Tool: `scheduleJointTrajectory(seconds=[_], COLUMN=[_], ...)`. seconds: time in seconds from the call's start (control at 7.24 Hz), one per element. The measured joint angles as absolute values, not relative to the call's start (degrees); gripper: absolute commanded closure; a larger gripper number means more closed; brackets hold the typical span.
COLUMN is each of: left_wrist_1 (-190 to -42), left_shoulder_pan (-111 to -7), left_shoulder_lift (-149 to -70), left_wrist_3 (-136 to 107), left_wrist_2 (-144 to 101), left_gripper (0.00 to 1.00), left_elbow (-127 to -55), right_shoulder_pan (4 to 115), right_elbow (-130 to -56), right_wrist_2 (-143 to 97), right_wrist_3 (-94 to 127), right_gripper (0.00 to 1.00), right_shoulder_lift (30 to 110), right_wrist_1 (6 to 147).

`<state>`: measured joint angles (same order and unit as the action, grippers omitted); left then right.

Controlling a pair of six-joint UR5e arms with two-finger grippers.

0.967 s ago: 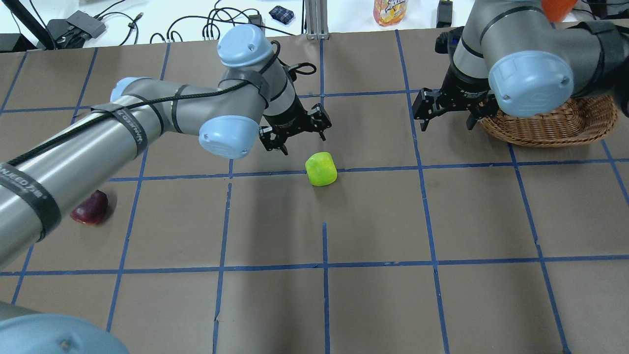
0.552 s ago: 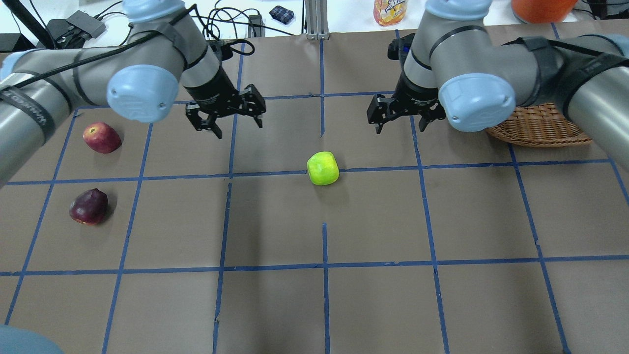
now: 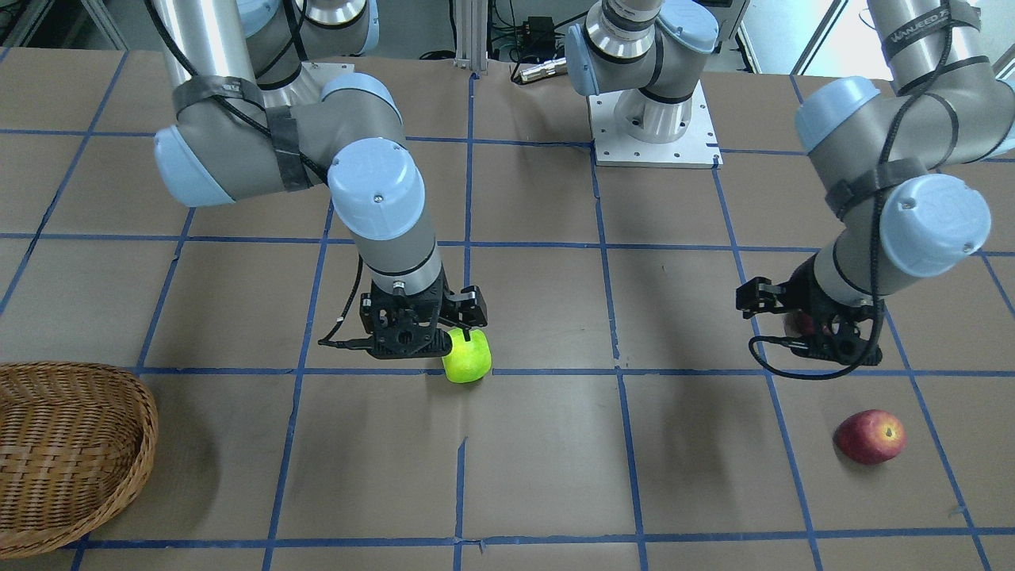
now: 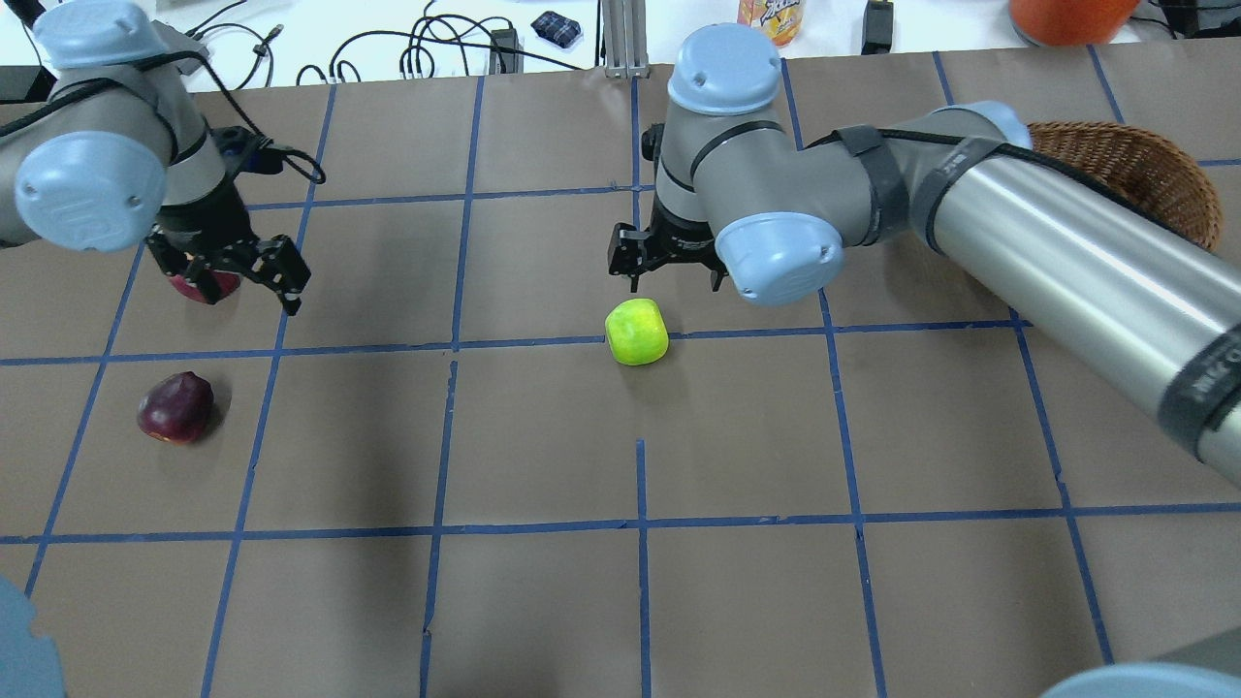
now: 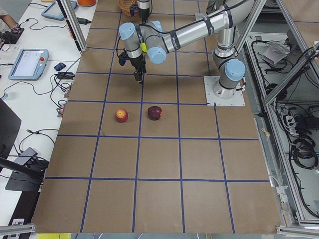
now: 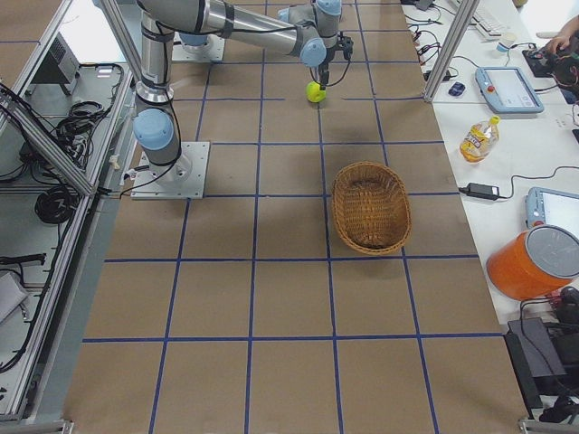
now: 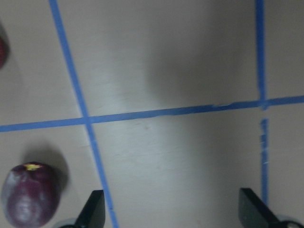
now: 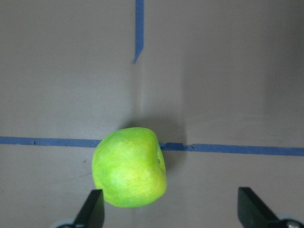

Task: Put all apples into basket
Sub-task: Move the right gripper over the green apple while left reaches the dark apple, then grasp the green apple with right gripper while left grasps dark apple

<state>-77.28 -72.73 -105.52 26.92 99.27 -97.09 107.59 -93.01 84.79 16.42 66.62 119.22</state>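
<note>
On my feed the left arm (image 3: pixel 920 127) and right arm (image 4: pixel 1066 257) are brushed silver-grey tubes with pale blue domed joint caps (image 4: pixel 780 257) dotted with small screws. Black bands (image 4: pixel 1202 388) with white lettering wrap the tubes, and a thin black cable (image 3: pixel 875 230) is strapped along the left arm. The left gripper (image 7: pixel 173 211) and right gripper (image 8: pixel 171 209) are black and two-fingered.

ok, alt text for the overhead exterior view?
Right gripper hovers open near the green apple mid-frame; left gripper, open, partly covers the red apple. The maroon apple lies left, the basket far right, partly hidden.
</note>
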Motion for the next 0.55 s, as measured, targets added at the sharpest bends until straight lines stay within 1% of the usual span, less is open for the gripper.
scheduleJointTrajectory(seconds=[0.28,0.55], left_wrist_1=[-75.06,-71.71], left_shoulder_pan=[-65.63,-61.87], left_shoulder_lift=[-106.91,-108.14], left_wrist_3=[38.72,42.50], left_wrist_2=[102.81,105.60], left_gripper=[0.06,0.03], left_elbow=[-98.49,-101.38], right_shoulder_pan=[109.48,109.82], right_elbow=[-91.07,-90.70], right_wrist_2=[84.81,84.75], right_wrist_3=[18.21,18.32], right_gripper=[0.00,0.00], right_shoulder_lift=[62.89,61.03], right_wrist_1=[119.66,119.76])
